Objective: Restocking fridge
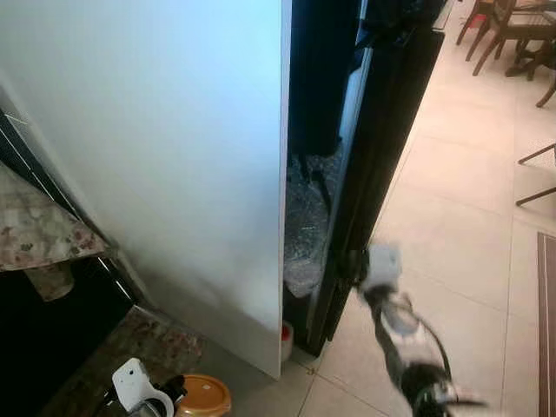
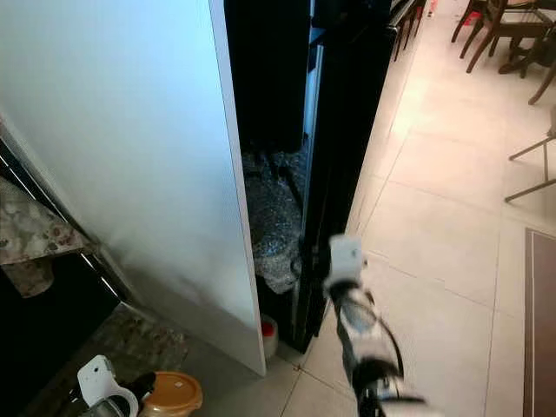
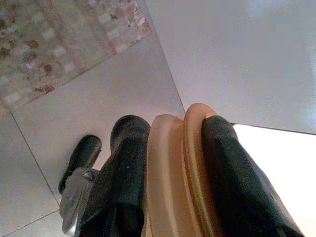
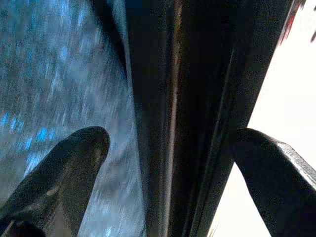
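Right gripper [image 4: 168, 163] spread wide, straddling fridge door [image 1: 382, 174] edge, empty; left gripper [image 3: 168, 182] clamps orange lidded tub. Risk: fingers slip off the edge when pulling

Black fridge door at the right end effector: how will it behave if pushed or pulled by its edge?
The tall black fridge door looks rigid, so it should swing rather than flex. Its glossy edge may be slippery for the right end effector, whose open fingers straddle it. It probably resists more than its thin edge suggests.
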Tool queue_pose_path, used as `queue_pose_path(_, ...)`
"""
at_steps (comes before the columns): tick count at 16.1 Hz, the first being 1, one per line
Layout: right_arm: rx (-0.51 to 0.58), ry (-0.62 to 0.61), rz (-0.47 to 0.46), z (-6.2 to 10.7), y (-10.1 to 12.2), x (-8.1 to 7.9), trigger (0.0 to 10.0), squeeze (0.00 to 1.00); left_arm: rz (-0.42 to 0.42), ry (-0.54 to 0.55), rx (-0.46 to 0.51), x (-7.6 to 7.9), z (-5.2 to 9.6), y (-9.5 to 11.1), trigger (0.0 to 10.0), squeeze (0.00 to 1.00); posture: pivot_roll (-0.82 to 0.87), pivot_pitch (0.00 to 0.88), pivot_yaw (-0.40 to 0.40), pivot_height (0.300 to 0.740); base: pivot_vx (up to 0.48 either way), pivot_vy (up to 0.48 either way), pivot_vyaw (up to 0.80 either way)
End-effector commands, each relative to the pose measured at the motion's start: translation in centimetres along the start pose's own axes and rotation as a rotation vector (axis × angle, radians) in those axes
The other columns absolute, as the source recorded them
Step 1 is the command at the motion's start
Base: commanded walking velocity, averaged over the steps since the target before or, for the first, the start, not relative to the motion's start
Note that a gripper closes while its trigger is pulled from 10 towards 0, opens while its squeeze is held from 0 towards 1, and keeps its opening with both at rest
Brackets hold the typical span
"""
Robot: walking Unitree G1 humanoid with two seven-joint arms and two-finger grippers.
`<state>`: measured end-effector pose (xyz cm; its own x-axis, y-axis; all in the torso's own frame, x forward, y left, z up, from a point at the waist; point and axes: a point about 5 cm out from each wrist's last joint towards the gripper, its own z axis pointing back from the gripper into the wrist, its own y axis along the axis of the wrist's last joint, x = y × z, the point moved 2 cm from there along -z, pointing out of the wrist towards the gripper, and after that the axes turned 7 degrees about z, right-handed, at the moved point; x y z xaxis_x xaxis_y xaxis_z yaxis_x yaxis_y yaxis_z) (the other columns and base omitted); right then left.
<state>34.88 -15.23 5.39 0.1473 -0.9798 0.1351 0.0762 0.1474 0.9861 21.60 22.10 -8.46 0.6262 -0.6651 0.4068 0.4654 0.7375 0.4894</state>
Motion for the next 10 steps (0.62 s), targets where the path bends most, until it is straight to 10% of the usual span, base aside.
queue_pose_path(1,-0.029,-0.001,-0.005,-0.1,-0.3,-0.1,10.0,0.89,-0.019,0.014,0.000,-0.3,0.0,0.0,10.0,0.00,0.00,0.000,0.039,0.740,0.000,0.000,0.00)
queue_pose_path(4,-0.034,0.051,0.019,-0.9,0.5,-1.2,10.0,0.98,-0.016,0.015,0.001,-0.3,0.0,0.0,10.0,0.00,0.00,0.000,0.040,0.740,0.000,0.000,0.00)
queue_pose_path(6,-0.014,0.036,0.034,-1.3,1.2,-1.2,10.0,0.00,-0.015,0.015,0.003,-0.3,0.0,0.0,10.0,0.00,0.00,0.000,0.039,0.740,0.000,0.000,0.00)
queue_pose_path(10,-0.020,-0.012,0.054,-1.8,1.9,-0.5,10.0,0.00,-0.015,0.013,0.003,-0.1,0.0,0.0,10.0,0.00,0.00,0.000,0.038,0.740,0.000,0.000,0.00)
